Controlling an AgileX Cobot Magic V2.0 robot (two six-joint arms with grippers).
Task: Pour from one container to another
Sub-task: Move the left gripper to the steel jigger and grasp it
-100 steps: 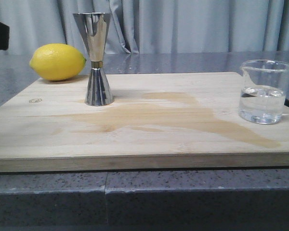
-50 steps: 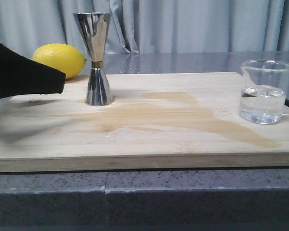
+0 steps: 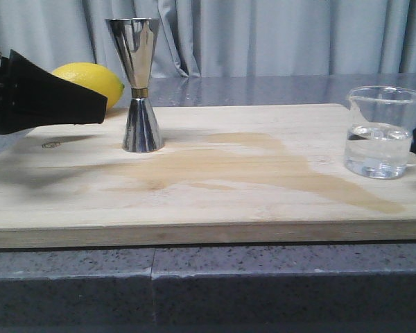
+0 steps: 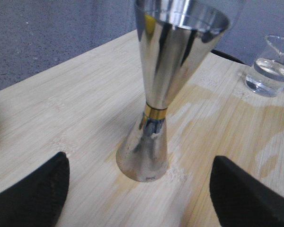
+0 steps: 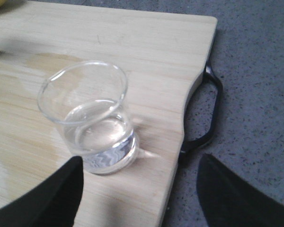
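Glass beaker (image 3: 378, 132), roughly half full of clear liquid, upright at the right of the front view near the right end of the wooden board (image 3: 215, 201); its long axis is vertical, its pouring lip toward the upper left of its rim. The right gripper (image 5: 137, 189) frames it in the right wrist view, jaws spread wide and empty, one finger (image 5: 47, 198) beside the beaker's base and the other out over the board's edge; in the front view only a dark tip shows at the far right margin. The beaker thus lies just ahead of this gripper and slightly off-centre between the jaws.

Steel jigger (image 3: 139, 83), upright at upper left of the front view, well apart from the beaker. The left gripper (image 4: 139, 194) faces it with jaws wide and empty, the jigger centred ahead of them; a lemon (image 3: 100, 83) sits just beside.

Judgement: the right arm is nearer the beaker; the bare, stained board between the vessels offers open room for carrying it across.
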